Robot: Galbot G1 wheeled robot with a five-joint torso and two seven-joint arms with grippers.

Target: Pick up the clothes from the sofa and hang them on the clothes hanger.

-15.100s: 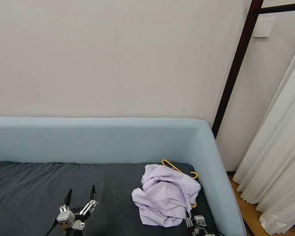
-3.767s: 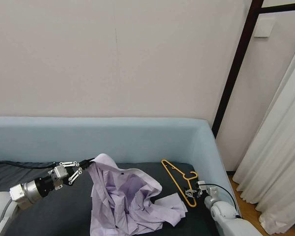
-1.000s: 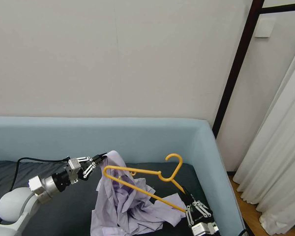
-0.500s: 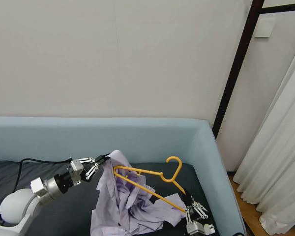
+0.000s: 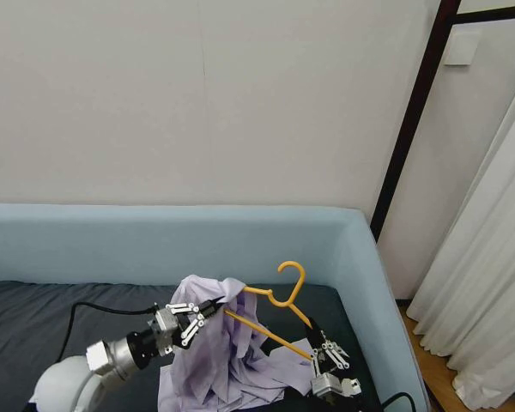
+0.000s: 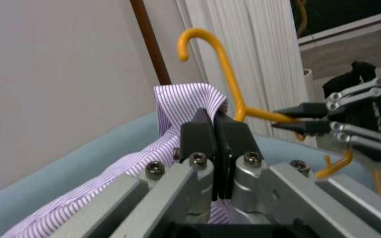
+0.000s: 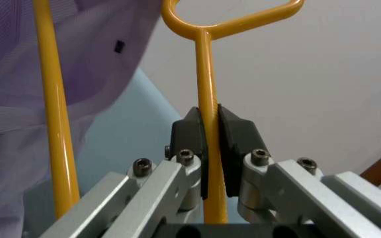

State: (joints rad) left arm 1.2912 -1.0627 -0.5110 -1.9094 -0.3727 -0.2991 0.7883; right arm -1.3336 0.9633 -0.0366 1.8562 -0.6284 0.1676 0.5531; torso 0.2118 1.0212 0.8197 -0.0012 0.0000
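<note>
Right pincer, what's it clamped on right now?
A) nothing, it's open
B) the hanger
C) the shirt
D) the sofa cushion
B: the right pincer is shut on the shaft of the yellow hanger, while the left pincer is the one that pinches the lilac shirt.

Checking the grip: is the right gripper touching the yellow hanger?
Touching. The right wrist view shows the right gripper clamped on the hanger bar, pads pressed against both sides, no gap.
</note>
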